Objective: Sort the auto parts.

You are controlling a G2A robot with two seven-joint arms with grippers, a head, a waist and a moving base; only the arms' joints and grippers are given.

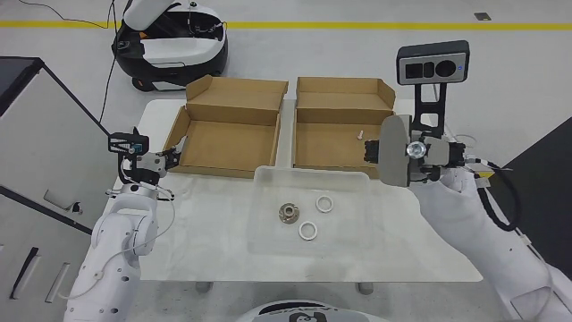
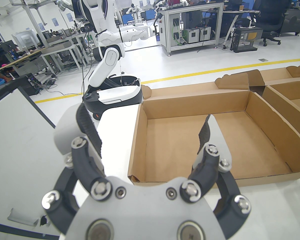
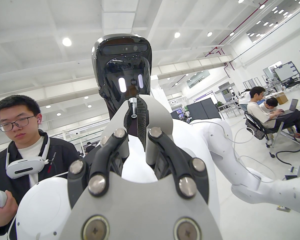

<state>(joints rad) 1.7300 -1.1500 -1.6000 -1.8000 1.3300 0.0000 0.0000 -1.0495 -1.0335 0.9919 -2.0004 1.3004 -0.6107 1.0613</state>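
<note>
Two open boxes stand side by side at the far side of the white table (image 1: 201, 241). They are the left brown cardboard box (image 1: 228, 143), shallow and flat-bottomed, and the right brown cardboard box (image 1: 326, 148), which has one small white piece (image 1: 359, 132) on its floor. Just in front of them lies one clear rectangular plastic tray (image 1: 344, 233). It holds three parts, all apart from one another: one round grey metal hub (image 1: 288, 212), the farther white ring (image 1: 325, 203) and the nearer white ring (image 1: 309, 231), both rings smooth and thin. The left gripper (image 2: 145, 123) hangs by the near left corner of the left box, its ribbed black fingers (image 2: 87, 128) spread wide. The right gripper (image 3: 138, 102) sits above the near right corner of the right box, turned upward, its jaws pinched tight on one short silver threaded screw (image 3: 133, 108).
</note>
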